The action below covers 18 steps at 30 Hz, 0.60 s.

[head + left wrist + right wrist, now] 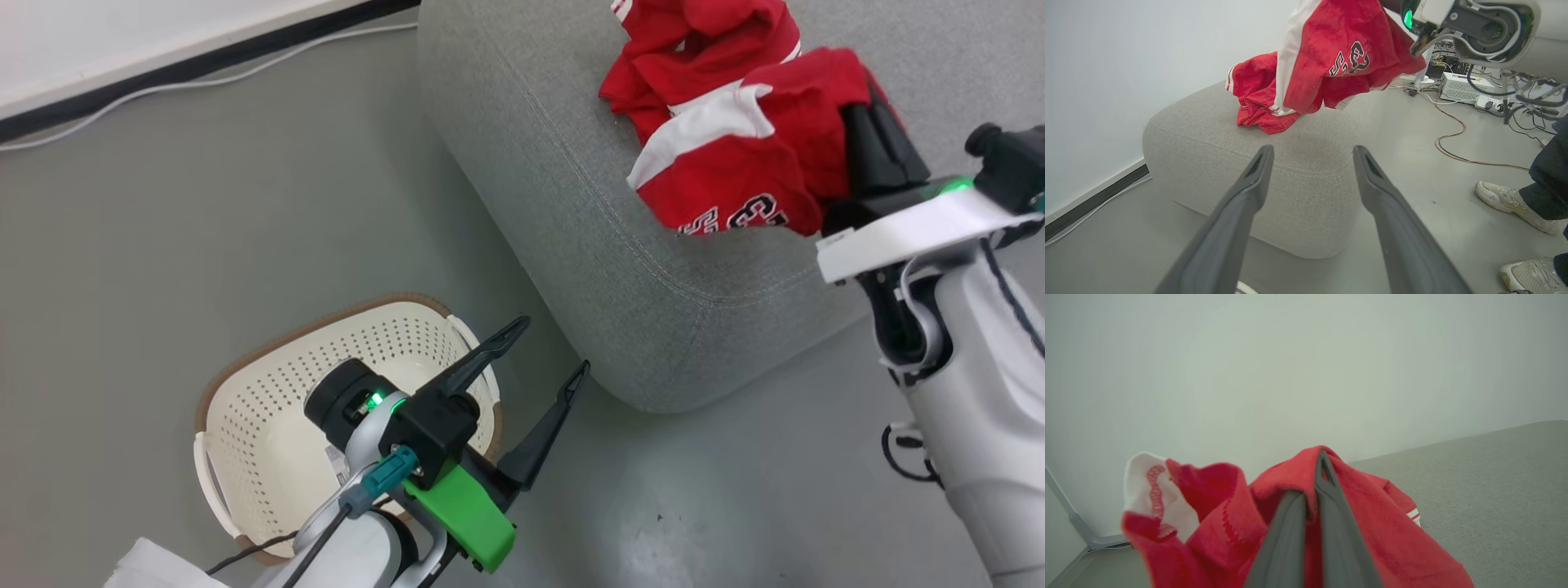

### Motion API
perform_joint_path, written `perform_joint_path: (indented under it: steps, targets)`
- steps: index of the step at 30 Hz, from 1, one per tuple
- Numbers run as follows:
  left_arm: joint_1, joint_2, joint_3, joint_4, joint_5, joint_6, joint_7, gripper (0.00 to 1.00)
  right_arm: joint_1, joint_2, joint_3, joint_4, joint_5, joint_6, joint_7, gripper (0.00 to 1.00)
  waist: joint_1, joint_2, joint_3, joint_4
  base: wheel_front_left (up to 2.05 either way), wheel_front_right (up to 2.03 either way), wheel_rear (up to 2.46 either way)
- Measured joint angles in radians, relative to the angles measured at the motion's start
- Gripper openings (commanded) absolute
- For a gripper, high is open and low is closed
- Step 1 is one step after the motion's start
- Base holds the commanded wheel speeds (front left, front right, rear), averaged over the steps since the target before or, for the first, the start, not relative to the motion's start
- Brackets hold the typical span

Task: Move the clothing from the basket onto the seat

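Here, in the head view, the right gripper (867, 114) is clenching the logo garment (718, 184) of the red clothing and holding it over the grey seat (555, 204), its dark fingers sinking into the cloth. The other garment (702, 49) is lying bunched on the seat just beyond. The left gripper (553, 345) is hanging with its fingers spread wide and nothing between them, above the cream basket (245, 457), which is sitting on the floor (163, 245) near the seat's rounded corner. In the left wrist view, the left gripper (1312, 149) is pointing its parted fingers at the seat (1290, 171). There the logo garment (1339, 53) is dangling from above, close against the other garment (1253, 90), which is resting on the cushion top, while a person's shoes (1511, 202) are standing on the floor (1412, 196) near an orange cable (1453, 139). In the right wrist view, the right gripper (1319, 469) is pressing its two fingers together on the logo garment (1392, 547), which is draping around them. The seat (1494, 477) is stretching away to the right under a pale wall (1290, 367).
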State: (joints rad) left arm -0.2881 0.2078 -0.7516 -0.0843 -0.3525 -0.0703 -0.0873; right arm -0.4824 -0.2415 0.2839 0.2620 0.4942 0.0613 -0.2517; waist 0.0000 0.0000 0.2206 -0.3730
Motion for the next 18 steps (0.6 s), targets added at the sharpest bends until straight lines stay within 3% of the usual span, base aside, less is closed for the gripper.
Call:
perform_joint_path:
  steps: [18]
  targets:
    - [-0.077, 0.003, -0.029, -0.046, 0.016, -0.018, 0.043, 1.0, -0.36, -0.074, -0.113, 0.079, 0.003, 0.018, -0.003, 0.0, 0.0, 0.0, 0.148, 0.017, 0.0, 0.0, 0.0]
